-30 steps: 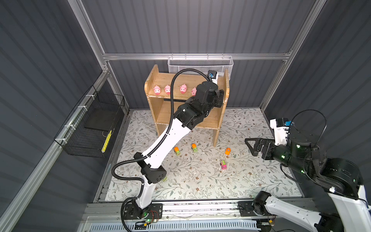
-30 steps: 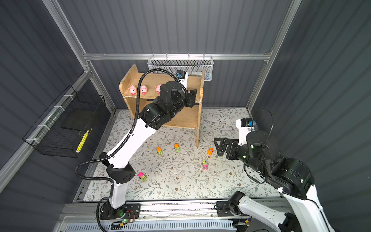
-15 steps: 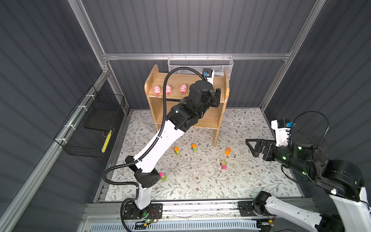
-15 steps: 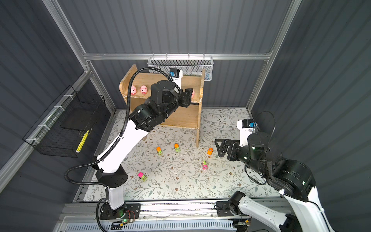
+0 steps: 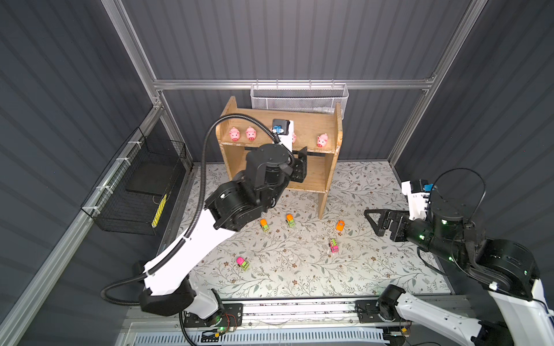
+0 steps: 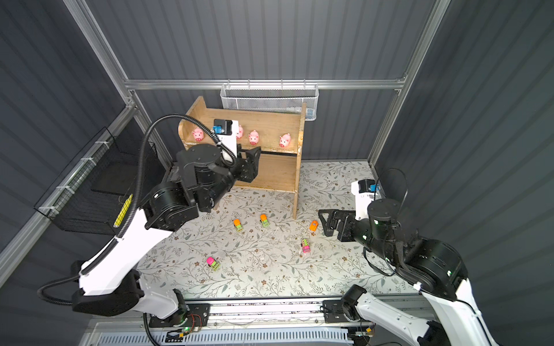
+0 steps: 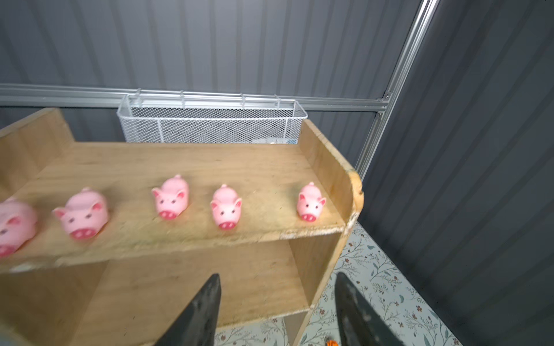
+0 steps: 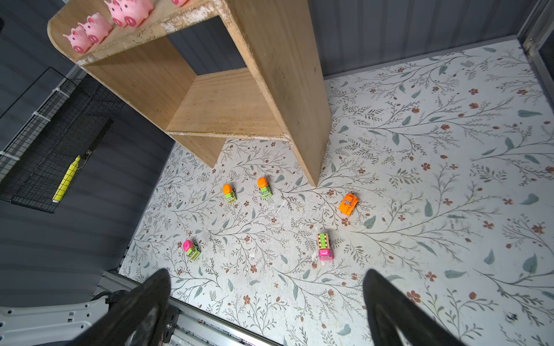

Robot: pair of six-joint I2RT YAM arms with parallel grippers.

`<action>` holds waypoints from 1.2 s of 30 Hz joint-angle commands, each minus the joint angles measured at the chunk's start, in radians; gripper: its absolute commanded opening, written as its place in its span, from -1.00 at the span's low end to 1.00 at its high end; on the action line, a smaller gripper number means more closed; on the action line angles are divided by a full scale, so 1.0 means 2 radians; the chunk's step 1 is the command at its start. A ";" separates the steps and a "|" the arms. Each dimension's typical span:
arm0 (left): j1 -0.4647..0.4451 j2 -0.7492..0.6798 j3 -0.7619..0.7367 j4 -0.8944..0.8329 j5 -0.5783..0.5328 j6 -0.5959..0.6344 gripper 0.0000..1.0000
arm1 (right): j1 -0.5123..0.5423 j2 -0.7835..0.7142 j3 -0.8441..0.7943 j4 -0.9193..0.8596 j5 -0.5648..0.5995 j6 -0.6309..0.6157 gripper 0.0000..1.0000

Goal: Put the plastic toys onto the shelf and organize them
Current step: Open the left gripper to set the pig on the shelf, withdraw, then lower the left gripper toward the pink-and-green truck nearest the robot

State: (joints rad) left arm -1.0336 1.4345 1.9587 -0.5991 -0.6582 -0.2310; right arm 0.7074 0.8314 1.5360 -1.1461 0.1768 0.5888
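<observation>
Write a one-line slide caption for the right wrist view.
Open right gripper above five toy vehicles scattered on the floral mat, beside the wooden shelf lined with pink pigs.

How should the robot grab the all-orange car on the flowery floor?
Probably pinch the orange car across its long sides, coming down from above with the right gripper: it sits low, alone on the mat, with space on both sides.

Bright, even light on the floral mat (image 5: 299, 269); soft shadows; left wrist view smears the pigs (image 7: 84, 215); top-view edges bow.
</observation>
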 commanded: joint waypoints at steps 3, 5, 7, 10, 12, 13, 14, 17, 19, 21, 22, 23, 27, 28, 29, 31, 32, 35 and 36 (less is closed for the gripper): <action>-0.002 -0.110 -0.136 -0.042 -0.076 -0.093 0.23 | -0.001 -0.011 -0.040 0.026 -0.025 -0.003 0.98; -0.002 -0.143 -0.184 -0.064 -0.080 -0.131 0.26 | -0.001 -0.017 -0.063 0.036 -0.033 0.002 0.98; -0.002 -0.166 -0.225 -0.093 -0.085 -0.170 0.30 | -0.001 -0.025 -0.092 0.050 -0.044 0.007 0.98; -0.002 -0.198 -0.302 -0.125 -0.088 -0.225 0.36 | -0.001 -0.040 -0.138 0.076 -0.061 0.016 0.98; -0.002 -0.219 -0.355 -0.133 -0.088 -0.261 0.39 | 0.000 -0.047 -0.164 0.091 -0.073 0.021 0.98; -0.002 -0.229 -0.376 -0.137 -0.089 -0.276 0.39 | 0.000 -0.049 -0.174 0.097 -0.077 0.023 0.98; -0.002 -0.239 -0.398 -0.144 -0.089 -0.297 0.39 | 0.000 -0.051 -0.184 0.102 -0.083 0.025 0.98; -0.002 -0.271 -0.461 -0.147 -0.083 -0.342 0.39 | 0.001 -0.051 -0.205 0.114 -0.091 0.027 0.98; -0.002 -0.287 -0.495 -0.158 -0.084 -0.372 0.39 | 0.003 -0.053 -0.221 0.122 -0.094 0.027 0.98; -0.002 -0.304 -0.529 -0.161 -0.081 -0.394 0.39 | 0.003 -0.059 -0.241 0.135 -0.097 0.029 0.98; -0.002 -0.309 -0.543 -0.161 -0.078 -0.403 0.39 | 0.003 -0.061 -0.250 0.140 -0.098 0.030 0.98; -0.002 -0.314 -0.558 -0.159 -0.073 -0.413 0.39 | 0.004 -0.065 -0.260 0.146 -0.099 0.033 0.98; -0.002 -0.310 -0.604 -0.156 -0.054 -0.463 0.37 | 0.004 -0.078 -0.293 0.162 -0.106 0.039 0.98; -0.004 -0.307 -0.615 -0.155 -0.049 -0.475 0.37 | 0.004 -0.081 -0.299 0.164 -0.107 0.040 0.98; -0.006 -0.305 -0.625 -0.153 -0.044 -0.490 0.36 | 0.004 -0.084 -0.303 0.164 -0.108 0.040 0.98; -0.014 -0.302 -0.648 -0.146 -0.036 -0.520 0.35 | 0.004 -0.089 -0.309 0.161 -0.108 0.040 0.98; -0.021 -0.301 -0.660 -0.145 -0.034 -0.538 0.34 | 0.005 -0.092 -0.311 0.158 -0.105 0.038 0.98; -0.043 -0.298 -0.685 -0.149 -0.033 -0.595 0.32 | 0.005 -0.101 -0.316 0.151 -0.098 0.034 0.98; -0.051 -0.296 -0.692 -0.153 -0.035 -0.616 0.32 | 0.004 -0.104 -0.319 0.150 -0.098 0.033 0.98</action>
State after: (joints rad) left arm -1.1053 0.8387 0.6064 -0.8871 -0.7353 -1.2968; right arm 0.7105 0.6407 0.9134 -0.8524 -0.0269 0.6571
